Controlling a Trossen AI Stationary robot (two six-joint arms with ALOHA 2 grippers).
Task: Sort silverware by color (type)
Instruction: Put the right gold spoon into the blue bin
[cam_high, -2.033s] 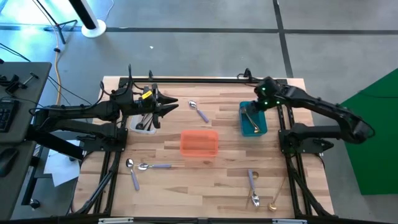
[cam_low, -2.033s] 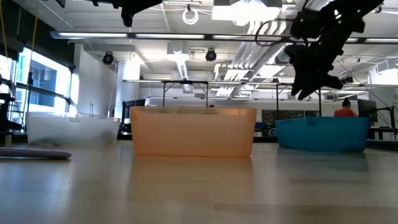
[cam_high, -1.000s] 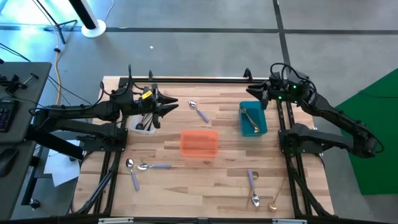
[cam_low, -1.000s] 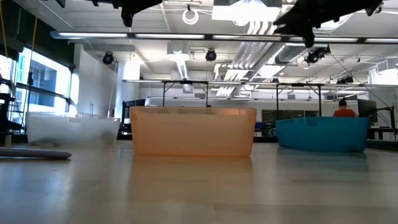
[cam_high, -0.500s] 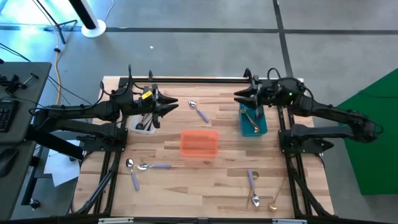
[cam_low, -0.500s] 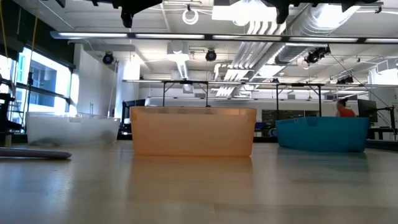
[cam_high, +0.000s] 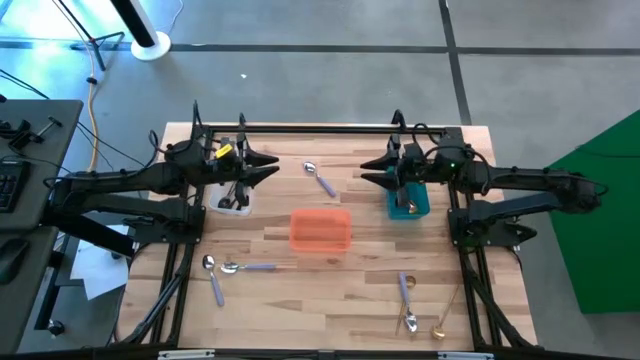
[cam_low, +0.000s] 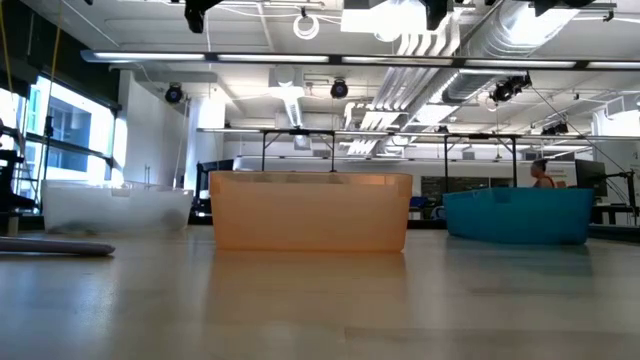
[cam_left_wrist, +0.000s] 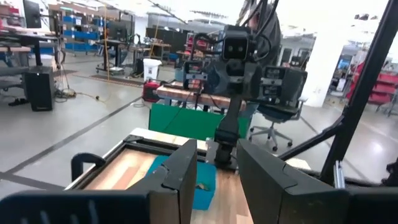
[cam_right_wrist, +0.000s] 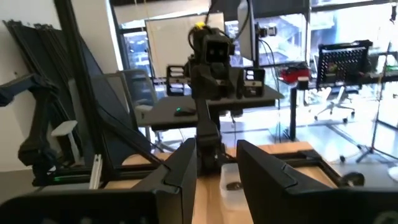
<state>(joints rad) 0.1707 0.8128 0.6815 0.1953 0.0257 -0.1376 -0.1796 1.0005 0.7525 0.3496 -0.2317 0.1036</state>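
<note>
I have the left gripper (cam_high: 268, 166) raised over the clear bin (cam_high: 233, 197), jaws parted slightly and holding nothing; black spoons (cam_high: 232, 194) sit in that bin just below them. My right gripper (cam_high: 372, 170) hangs beside the teal bin (cam_high: 407, 196), jaws also slightly open and bare, with a gold spoon (cam_high: 400, 190) in the bin behind them. One lavender-handled spoon (cam_high: 319, 179) lies on the bench (cam_high: 350, 290) between both jaws. The orange bin (cam_high: 320, 229) sits nearer me, and more spoons (cam_high: 232, 270) lie along the bench's near edge.
</note>
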